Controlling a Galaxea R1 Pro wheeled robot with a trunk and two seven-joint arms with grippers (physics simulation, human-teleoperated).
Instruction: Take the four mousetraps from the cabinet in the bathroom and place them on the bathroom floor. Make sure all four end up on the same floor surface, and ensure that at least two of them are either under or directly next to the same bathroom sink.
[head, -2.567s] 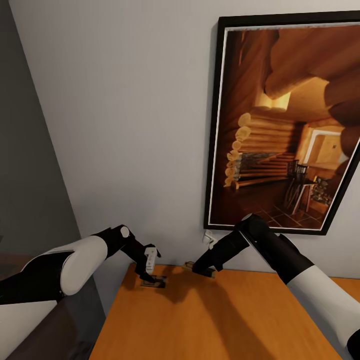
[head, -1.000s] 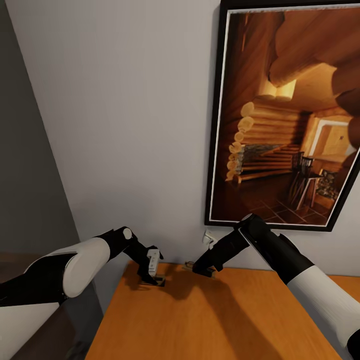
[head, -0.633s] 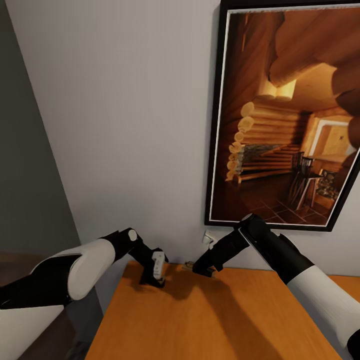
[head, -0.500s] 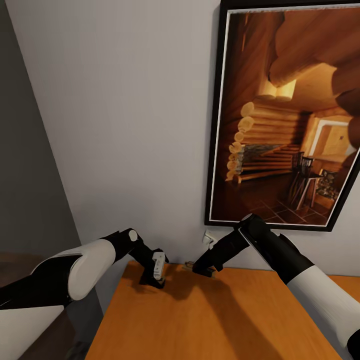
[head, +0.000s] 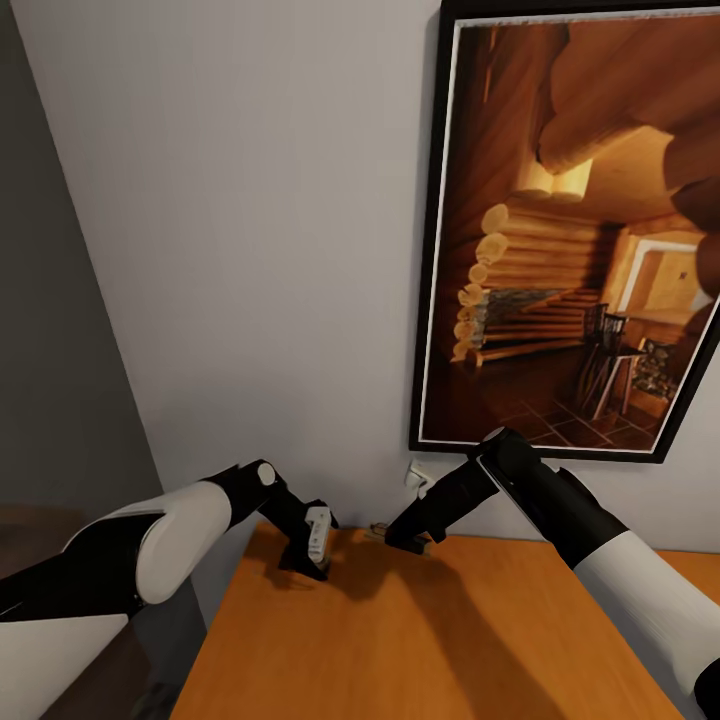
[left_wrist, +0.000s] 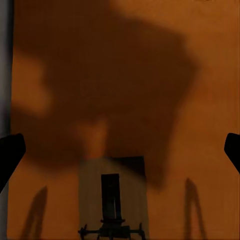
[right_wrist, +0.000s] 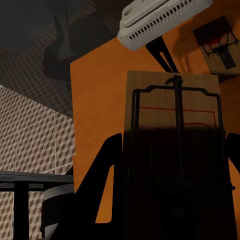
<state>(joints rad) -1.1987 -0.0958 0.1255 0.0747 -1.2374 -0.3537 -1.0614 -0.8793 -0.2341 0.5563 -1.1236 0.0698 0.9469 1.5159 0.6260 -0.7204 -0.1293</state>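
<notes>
The orange-brown cabinet (head: 450, 630) stands against the wall. My left gripper (head: 312, 548) hovers low over its back left corner. In the left wrist view this gripper (left_wrist: 120, 152) is open wide, its fingertips (left_wrist: 10, 155) far apart. A mousetrap (left_wrist: 114, 200) lies flat on the top between them. My right gripper (head: 405, 540) is shut on another mousetrap (right_wrist: 172, 95) just above the cabinet top (right_wrist: 95, 75), near the wall. The right wrist view also catches the first mousetrap (right_wrist: 217, 42) beyond, beside the left arm's white housing (right_wrist: 160, 17).
A large black-framed picture (head: 570, 250) hangs on the wall right behind the cabinet. The right arm's own small white housing sits just above the right gripper. The cube-patterned bathroom floor (right_wrist: 30, 135) lies below the cabinet's edge, with a dark metal frame (right_wrist: 25, 182) on it.
The left gripper has shifted right and lowered over the mousetrap on the cabinet top. The right arm has kept still with its mousetrap. The camera tilted slightly early on.
</notes>
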